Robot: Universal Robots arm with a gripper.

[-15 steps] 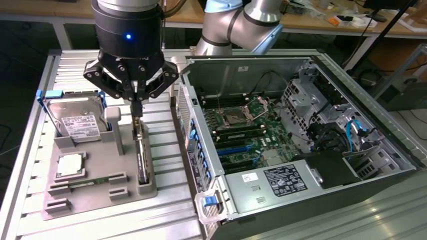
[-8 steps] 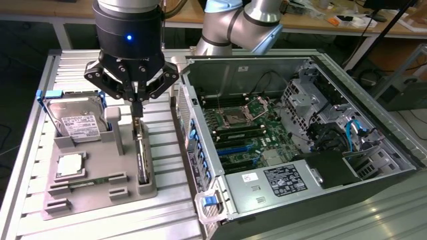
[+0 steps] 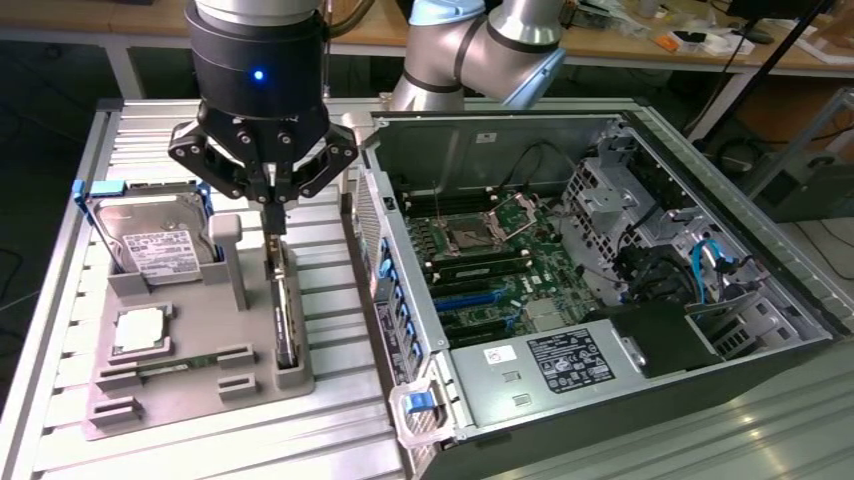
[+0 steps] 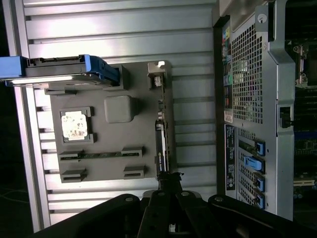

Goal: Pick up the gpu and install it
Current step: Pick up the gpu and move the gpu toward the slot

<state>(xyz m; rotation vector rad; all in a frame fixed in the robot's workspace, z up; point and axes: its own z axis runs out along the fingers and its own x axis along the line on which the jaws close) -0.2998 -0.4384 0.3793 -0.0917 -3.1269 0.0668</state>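
Exterior view high, oblique; wrist view straight down; both share tray (image 3: 187, 400) (image 4: 106, 139).

I see a matt grey plastic tray (image 3: 194, 408); under the tray, a ribbed silver table (image 3: 334, 440) of brushed metal; in the tray, a thin, glossy dark-edged gpu card (image 3: 283, 320).
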